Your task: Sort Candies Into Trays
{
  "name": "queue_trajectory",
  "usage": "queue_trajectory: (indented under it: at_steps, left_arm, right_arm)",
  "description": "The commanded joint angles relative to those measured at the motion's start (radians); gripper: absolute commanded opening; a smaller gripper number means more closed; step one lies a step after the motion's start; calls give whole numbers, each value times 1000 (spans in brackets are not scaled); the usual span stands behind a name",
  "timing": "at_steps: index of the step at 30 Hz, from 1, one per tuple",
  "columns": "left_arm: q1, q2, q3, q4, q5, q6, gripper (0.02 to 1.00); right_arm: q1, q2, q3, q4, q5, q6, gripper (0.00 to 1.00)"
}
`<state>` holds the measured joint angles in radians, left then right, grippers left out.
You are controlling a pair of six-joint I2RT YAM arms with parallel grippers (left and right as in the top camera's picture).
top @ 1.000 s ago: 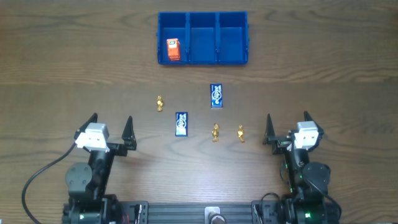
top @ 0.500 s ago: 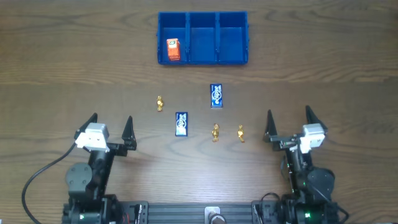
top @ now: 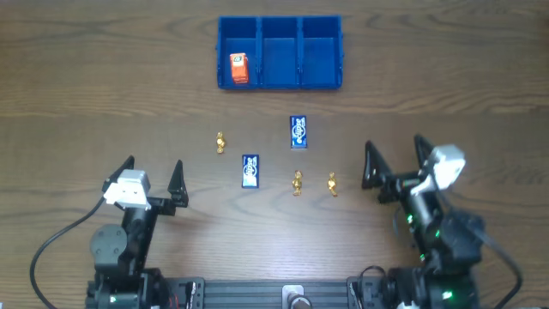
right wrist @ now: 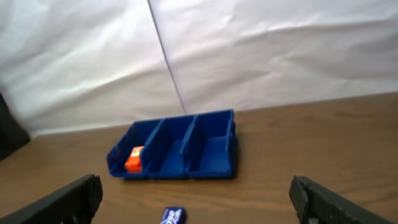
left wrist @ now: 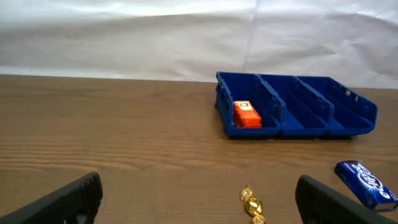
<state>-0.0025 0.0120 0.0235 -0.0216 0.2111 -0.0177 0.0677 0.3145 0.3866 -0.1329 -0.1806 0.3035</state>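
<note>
Barely begun, I judge: one orange candy (top: 239, 69) sits in the tray's (top: 280, 84) end compartment, on the left claw's (top: 153, 165) side. Two blue bars (top: 298, 131) and three gold candies (top: 298, 182) lie loose on the surface (top: 103, 103), between the tray and the claws. The left claw and right claw (top: 395, 146) are both released and empty.

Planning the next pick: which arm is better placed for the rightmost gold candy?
Right. The right hand, open, is nearer that gold candy, though high above the table; the left hand stands much farther off.
</note>
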Motion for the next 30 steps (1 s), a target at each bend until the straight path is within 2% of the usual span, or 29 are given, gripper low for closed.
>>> queue_trajectory:
  at_steps: [1,5,8,11,13,18,23,30]
  left_arm:
    - [4,-8,-19,-34,18,15,998]
    - [4,-8,-19,-34,18,15,998]
    - [4,-8,-19,-34,18,15,996]
    - [4,-8,-19,-34,18,15,998]
    - [4,-8,-19,-34,18,15,998]
    - [4,-8,-19,-34,18,15,998]
    - [4,-8,-19,-34,18,15,996]
    - [4,-8,-19,-34,18,15,998]
  right_arm:
    - [16,269,239,-104,-49,-5,998]
    - [92,506,407,-184,-61,-5,998]
    - [205,704,544,-268,-57,-12,998]
    - [327,882,679,-360,-18,-8,998]
    - [406,1011,777,-436,43,42,998]
    - [533,1262,950,-578,127,127,996]
    - [653,1469,1057,-637,158,223,998]
    - [743,1590,1064,-645,180,367,998]
